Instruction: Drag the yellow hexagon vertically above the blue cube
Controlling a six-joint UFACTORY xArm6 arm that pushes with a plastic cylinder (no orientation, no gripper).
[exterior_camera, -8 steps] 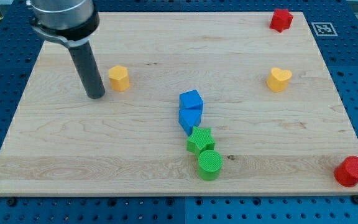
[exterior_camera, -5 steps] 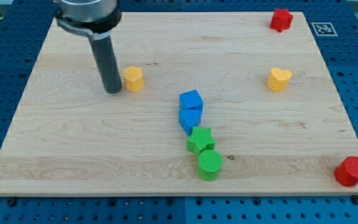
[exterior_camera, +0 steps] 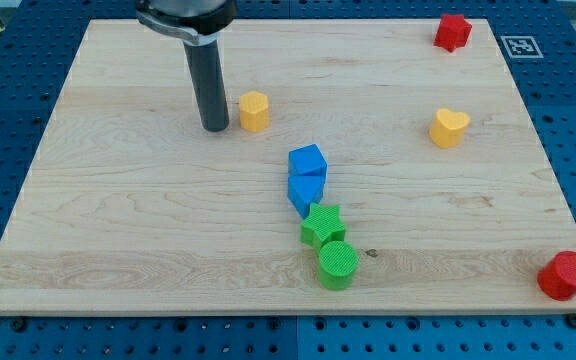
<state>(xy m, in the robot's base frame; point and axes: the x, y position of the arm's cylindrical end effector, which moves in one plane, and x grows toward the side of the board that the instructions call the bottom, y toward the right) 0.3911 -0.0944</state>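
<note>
My tip (exterior_camera: 215, 127) sits on the wooden board (exterior_camera: 118, 230), far-left of centre, and the yellow hexagon (exterior_camera: 254, 110) stands just to its right, close but not touching. There is no claw on this arm, only a straight dark rod, so it grasps nothing.

The blue cube (exterior_camera: 308, 160) is nearer and to the right of the hexagon, a clear stretch of board between them. Right against the cube's near side is a second blue block (exterior_camera: 303, 190), its shape hard to make out. Nearer still comes the green star (exterior_camera: 322, 224), touching that block, and then the green cylinder (exterior_camera: 338, 264) against the star. The four form a line slanting toward the near edge.

Over on the right, a yellow heart (exterior_camera: 449, 127) stands alone, well apart from the hexagon. A small red block (exterior_camera: 452, 31) sits in the far-right corner, and a larger red block (exterior_camera: 566, 275) in the near-right corner.
</note>
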